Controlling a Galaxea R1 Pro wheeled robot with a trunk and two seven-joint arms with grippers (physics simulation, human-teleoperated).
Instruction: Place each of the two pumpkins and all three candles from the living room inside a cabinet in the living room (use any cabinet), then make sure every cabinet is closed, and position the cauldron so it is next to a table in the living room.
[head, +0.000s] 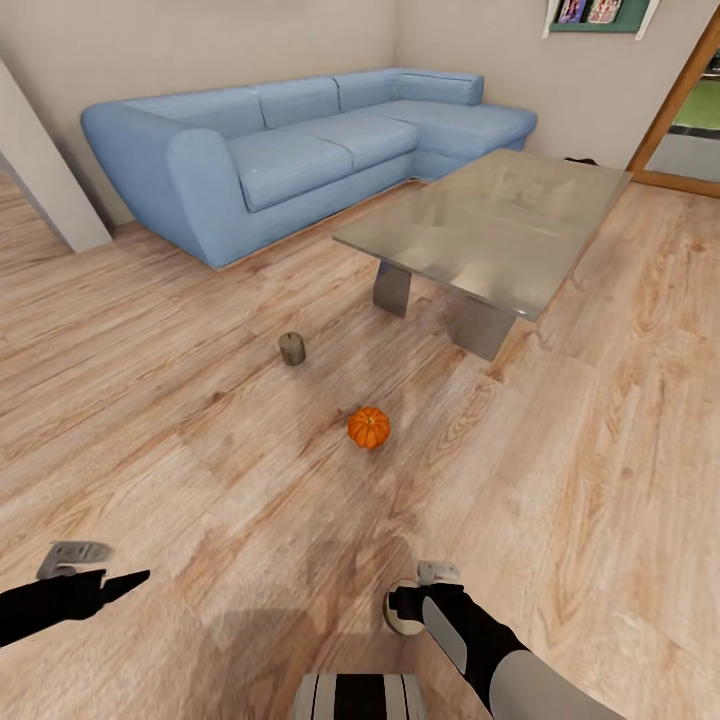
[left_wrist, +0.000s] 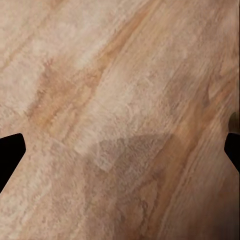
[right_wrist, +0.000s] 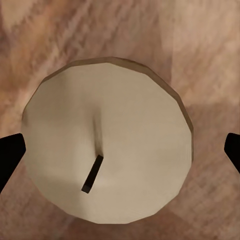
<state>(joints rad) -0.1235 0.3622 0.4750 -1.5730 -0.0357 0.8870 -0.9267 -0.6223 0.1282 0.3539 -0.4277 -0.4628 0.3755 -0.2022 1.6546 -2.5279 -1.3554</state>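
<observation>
Right gripper (right_wrist: 120, 150) spread wide around candle (right_wrist: 107, 145), partly hidden in head view; left gripper (left_wrist: 120, 150) released.

pumpkin (head: 368, 427): orange, ribbed, on the floor.
candle (head: 291, 348): upright, nearer the sofa.
second candle (right_wrist: 107, 142): pale, wick up.
coffee table (head: 490, 225): glass-topped.

Orange pumpkin (head: 368, 427), blue sofa (head: 300, 140) (plank-grained floor (head: 200, 480)).
</observation>
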